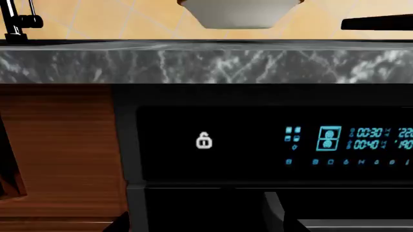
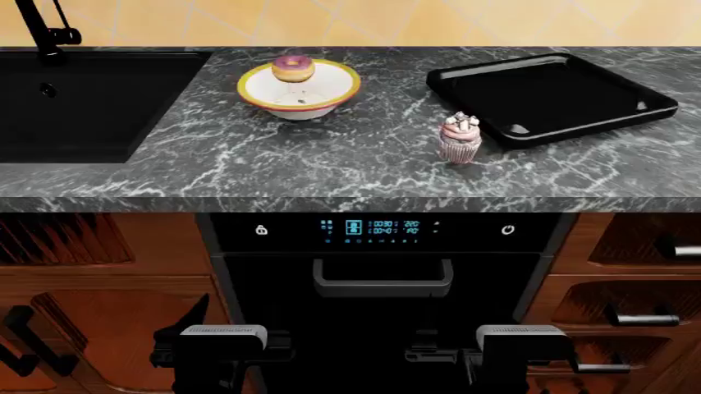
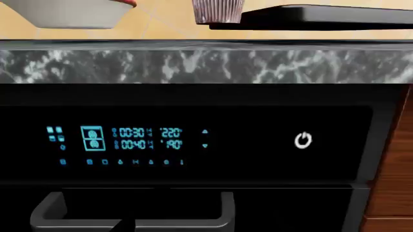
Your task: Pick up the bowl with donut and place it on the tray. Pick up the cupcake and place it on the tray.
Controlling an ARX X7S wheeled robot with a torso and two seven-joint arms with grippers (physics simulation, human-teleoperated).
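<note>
The white bowl (image 2: 298, 89) with its yellow and red rim stands on the marble counter, with the pink-iced donut (image 2: 292, 67) in it. The cupcake (image 2: 460, 138) stands to its right, just in front of the black tray (image 2: 551, 94). The left wrist view shows the bowl's underside (image 1: 240, 13) and a tray edge (image 1: 377, 22). The right wrist view shows the cupcake wrapper (image 3: 219, 12) and the tray (image 3: 310, 17). My left gripper (image 2: 184, 328) and right gripper (image 2: 429, 351) hang low in front of the oven, far below the counter. Their jaws are dark and mostly hidden.
A black sink (image 2: 88, 98) with a black faucet (image 2: 49, 29) lies at the counter's left. The oven (image 2: 383, 246) with a lit panel and a handle (image 2: 382, 277) is under the counter. Wooden drawers (image 2: 625, 287) flank it.
</note>
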